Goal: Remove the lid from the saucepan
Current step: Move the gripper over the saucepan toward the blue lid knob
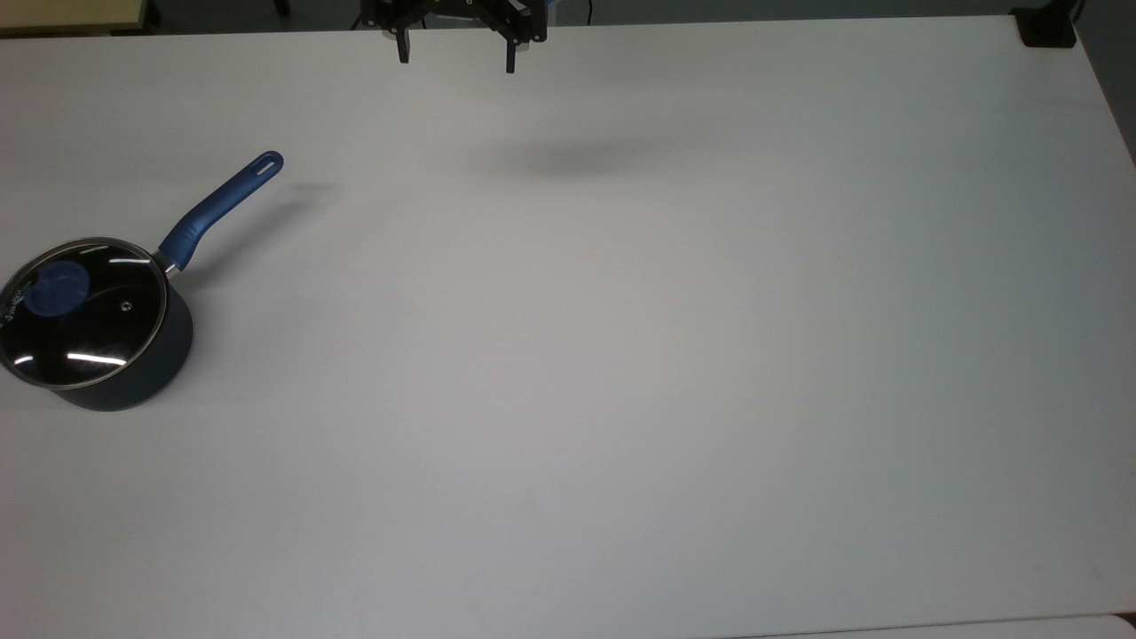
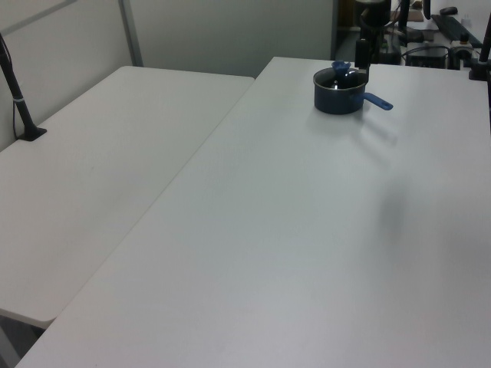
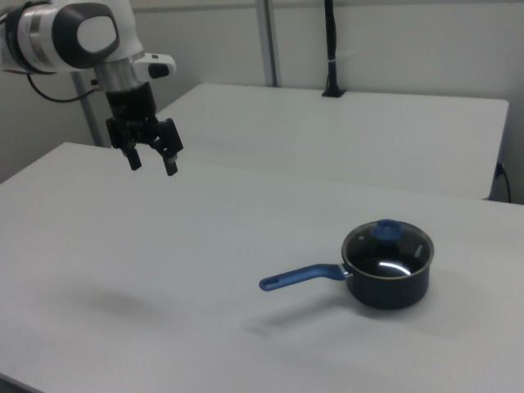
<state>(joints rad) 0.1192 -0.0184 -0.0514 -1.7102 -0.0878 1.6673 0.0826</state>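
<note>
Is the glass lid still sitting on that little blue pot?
Yes, on. The lid lies flat on the saucepan rim, its blue knob up; the pincer hangs far away.

A white bench [image 1: 621,355] carries a saucepan [image 1: 133,373] near the top view's left edge, lid [image 1: 84,333] in place, blue handle [image 1: 222,204] angled toward the far side. A second white bench [image 3: 352,131] adjoins it.
</note>
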